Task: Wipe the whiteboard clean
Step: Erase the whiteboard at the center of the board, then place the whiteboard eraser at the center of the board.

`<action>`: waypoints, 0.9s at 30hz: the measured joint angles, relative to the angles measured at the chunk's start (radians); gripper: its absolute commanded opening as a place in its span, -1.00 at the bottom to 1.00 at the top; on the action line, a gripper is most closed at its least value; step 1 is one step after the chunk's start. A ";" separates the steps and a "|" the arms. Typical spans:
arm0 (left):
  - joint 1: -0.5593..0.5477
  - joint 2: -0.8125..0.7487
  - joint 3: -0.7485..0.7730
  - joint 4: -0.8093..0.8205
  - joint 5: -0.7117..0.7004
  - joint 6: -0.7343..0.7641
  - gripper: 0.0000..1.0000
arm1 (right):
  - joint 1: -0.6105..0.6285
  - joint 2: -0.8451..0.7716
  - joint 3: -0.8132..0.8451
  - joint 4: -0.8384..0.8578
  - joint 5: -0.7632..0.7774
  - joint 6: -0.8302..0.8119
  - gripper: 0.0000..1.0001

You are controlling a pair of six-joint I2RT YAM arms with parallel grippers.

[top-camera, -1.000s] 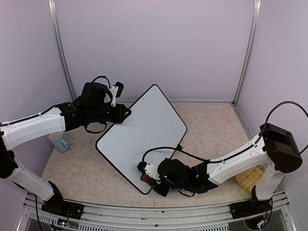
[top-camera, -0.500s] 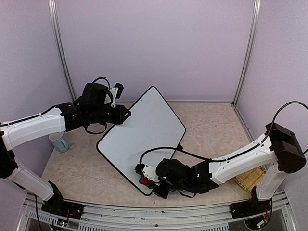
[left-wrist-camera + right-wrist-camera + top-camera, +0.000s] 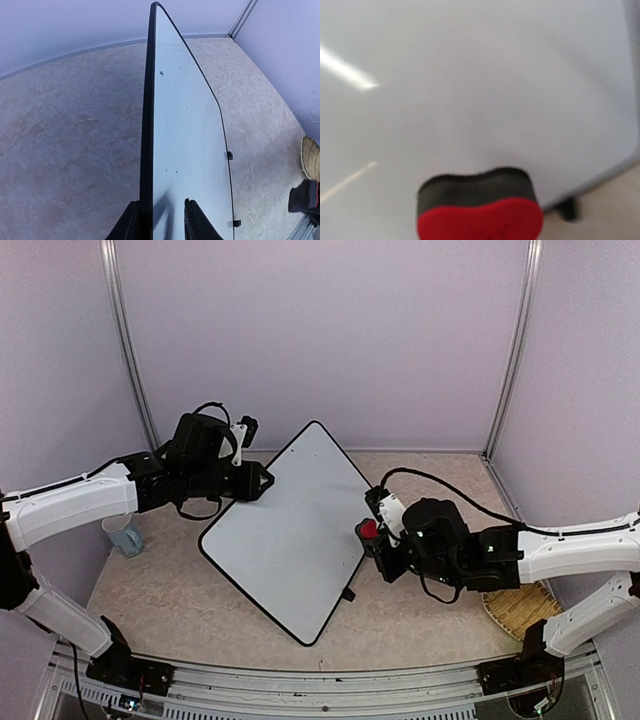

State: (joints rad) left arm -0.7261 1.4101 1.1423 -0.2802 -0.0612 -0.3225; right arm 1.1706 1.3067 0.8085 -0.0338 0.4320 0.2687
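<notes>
Now left fingers [image 3: 195, 222] stand slightly apart astride the whiteboard [image 3: 190, 140] edge; right fingers [image 3: 384, 562] clamp the eraser [image 3: 480, 210].

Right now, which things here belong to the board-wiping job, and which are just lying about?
In the job: whiteboard; red-and-black eraser in the right gripper; left gripper astride the board's edge.
Lying about: pale blue cup at the left; woven basket at the right.

The right gripper [image 3: 373, 539] with the red eraser [image 3: 368, 530] now sits at the whiteboard's [image 3: 290, 530] right edge, mid-frame, up from the lower centre.
</notes>
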 measured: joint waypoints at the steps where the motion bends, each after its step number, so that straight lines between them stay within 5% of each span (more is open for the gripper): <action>1: 0.000 0.001 0.004 -0.006 0.001 0.002 -0.25 | -0.026 -0.018 -0.012 -0.015 0.007 0.015 -0.45; 12: -0.002 0.047 0.076 -0.050 0.002 0.010 -0.11 | -0.233 -0.068 -0.072 -0.168 0.059 0.175 -0.41; 24: -0.013 0.051 0.093 -0.054 -0.016 0.008 0.27 | -0.364 0.079 -0.085 -0.209 0.021 0.269 -0.37; 27: -0.013 0.042 0.093 -0.054 -0.026 0.008 0.51 | -0.382 0.130 -0.084 -0.212 0.002 0.276 -0.34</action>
State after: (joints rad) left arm -0.7391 1.4517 1.2358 -0.3344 -0.0875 -0.3145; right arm 0.7887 1.4368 0.7242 -0.2455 0.4335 0.5446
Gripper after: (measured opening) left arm 0.663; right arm 0.318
